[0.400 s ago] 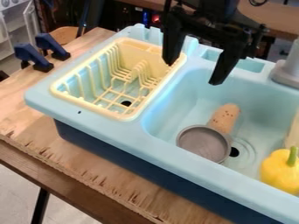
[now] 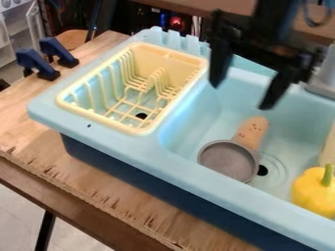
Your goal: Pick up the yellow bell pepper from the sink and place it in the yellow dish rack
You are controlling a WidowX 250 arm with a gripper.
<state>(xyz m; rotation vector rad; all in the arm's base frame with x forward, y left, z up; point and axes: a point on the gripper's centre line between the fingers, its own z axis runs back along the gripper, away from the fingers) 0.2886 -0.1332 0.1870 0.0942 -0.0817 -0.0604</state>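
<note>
We see that the black two-finger claw (image 2: 240,96) has just shifted to the right across the view and a little lower in it, away from the pale yellow plastic dish rack (image 2: 163,58). Its two fingers are spread well apart with nothing pinched between them, and we see it hanging over the far part of the light blue plastic sink (image 2: 150,152), touching none of the loose things. For the work, we judge this shift to be only a change of place: nothing has been picked up or set down, and the things below lie as they did.

Nearest to the claw, below it in our view, a tan, dark-speckled oblong piece (image 2: 252,132) lies in the basin. Its lower end meets the rim of a shallow round grey metal pan (image 2: 229,161); we cannot tell whether it is the pan's handle. Farther off, below and to the right of the claw, we find a yellow toy bell pepper with a green stem (image 2: 314,191). The rack sits to the claw's left, and the wooden desk (image 2: 33,117) carries the sink.
</note>
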